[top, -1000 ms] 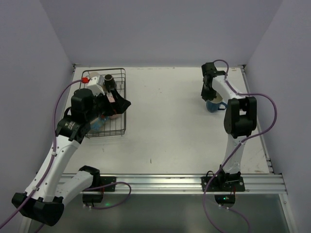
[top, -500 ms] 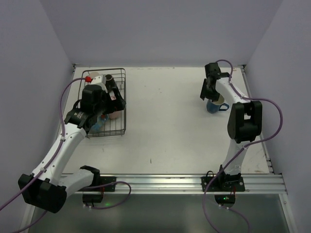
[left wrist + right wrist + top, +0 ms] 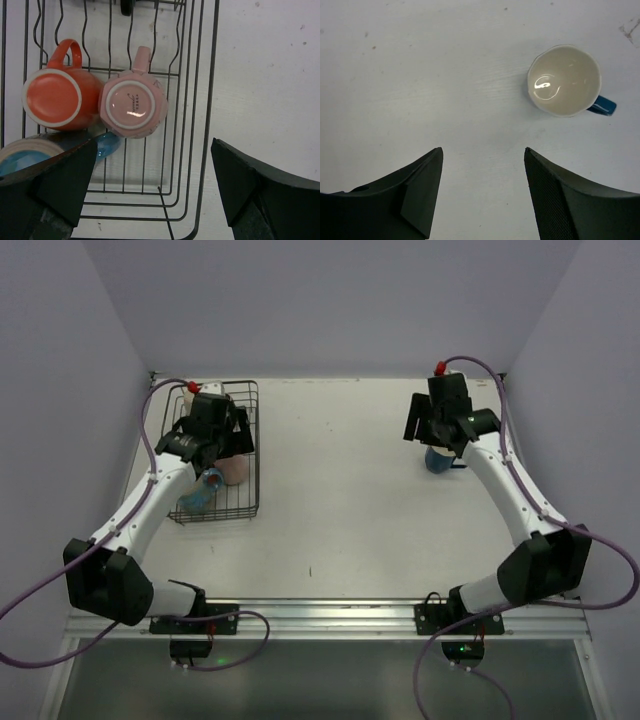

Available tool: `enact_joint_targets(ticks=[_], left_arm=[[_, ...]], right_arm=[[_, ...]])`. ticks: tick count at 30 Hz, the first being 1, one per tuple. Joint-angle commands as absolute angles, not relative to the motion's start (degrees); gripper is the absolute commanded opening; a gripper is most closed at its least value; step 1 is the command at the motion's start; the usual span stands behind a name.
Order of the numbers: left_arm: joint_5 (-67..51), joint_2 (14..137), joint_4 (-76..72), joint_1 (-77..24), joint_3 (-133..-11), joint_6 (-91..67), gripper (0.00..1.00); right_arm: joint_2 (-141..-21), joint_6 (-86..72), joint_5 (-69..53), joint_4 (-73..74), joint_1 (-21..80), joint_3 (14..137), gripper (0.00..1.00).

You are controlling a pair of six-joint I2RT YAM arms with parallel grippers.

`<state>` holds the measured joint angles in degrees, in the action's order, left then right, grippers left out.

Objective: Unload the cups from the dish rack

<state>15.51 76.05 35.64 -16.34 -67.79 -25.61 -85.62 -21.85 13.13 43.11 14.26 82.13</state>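
Observation:
The black wire dish rack (image 3: 254,445) sits at the table's back left. Inside it, in the left wrist view, an orange-red cup (image 3: 52,102) and a pink cup (image 3: 134,102) stand upside down side by side. A light blue cup (image 3: 30,152) lies below them, partly behind my left finger. My left gripper (image 3: 225,438) (image 3: 154,142) hovers open above the rack (image 3: 202,150), holding nothing. A blue cup (image 3: 564,80) with a cream inside stands upright on the table at the back right (image 3: 440,462). My right gripper (image 3: 432,430) (image 3: 483,148) is open above and beside it, apart from it.
Purple walls close in the table (image 3: 340,500) on three sides. The arms' bases and a metal rail (image 3: 340,618) run along the near edge. Purple cables loop off both arms.
My right gripper opened, let go of the blue cup and lifted away. My left arm swung toward the back of the rack, staying open.

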Motion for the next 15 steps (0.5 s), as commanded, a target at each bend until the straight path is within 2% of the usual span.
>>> enact_joint_targets(ticks=[1,7,15], left_arm=[[15.56,79.36,37.79,-13.55,-72.33,-21.45,1.0],[13.79,85.16,40.16,-11.34,-76.2,-18.46,1.0],[9.32,87.8,39.38,-10.55,-76.38,-16.79,1.0]], right_arm=[[-78.68,-22.41,12.31,42.45,18.89,78.76,0.69],[-68.39,-23.91,10.9,41.49,24.6,72.17,0.69],[-61.01,-23.38,10.11,41.84,24.87,69.35,0.69]])
